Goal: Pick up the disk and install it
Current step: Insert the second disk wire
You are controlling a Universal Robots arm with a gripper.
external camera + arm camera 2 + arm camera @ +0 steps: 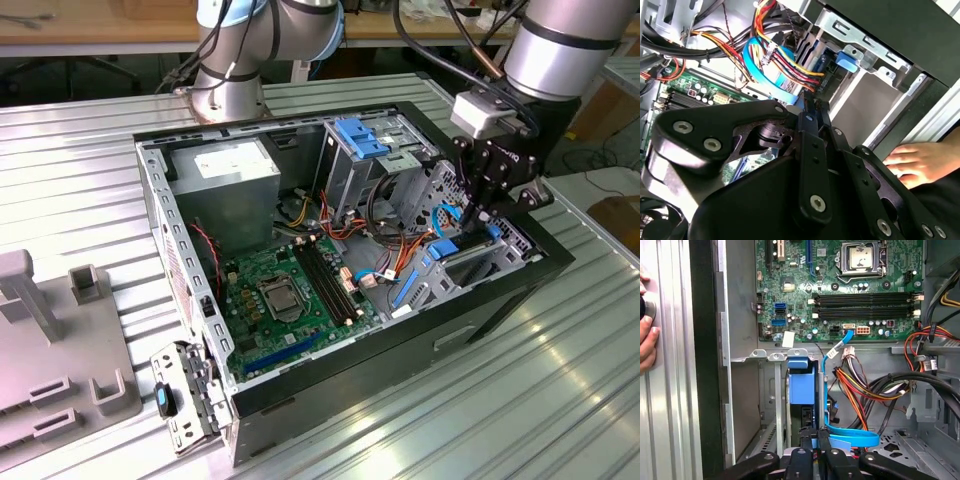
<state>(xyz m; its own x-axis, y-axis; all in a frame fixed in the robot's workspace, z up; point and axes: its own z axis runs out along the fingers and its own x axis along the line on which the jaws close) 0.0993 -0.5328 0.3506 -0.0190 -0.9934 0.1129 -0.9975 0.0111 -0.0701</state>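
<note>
- Gripper [812, 437] sits inside the open computer case [330, 385], at the drive cage [470, 265] end, fingers clenched on the blue data cable at the upper edge of the disk [802, 385].
- Disk stands on edge in the drive cage slot, directly ahead of the fingertips; its long axis runs across the fingers.
- Blue data cable [837, 390] loops just beside the disk, on the motherboard [840, 285] side.
- A person's hand [920, 162] rests outside the case wall, near the drive cage.
</note>
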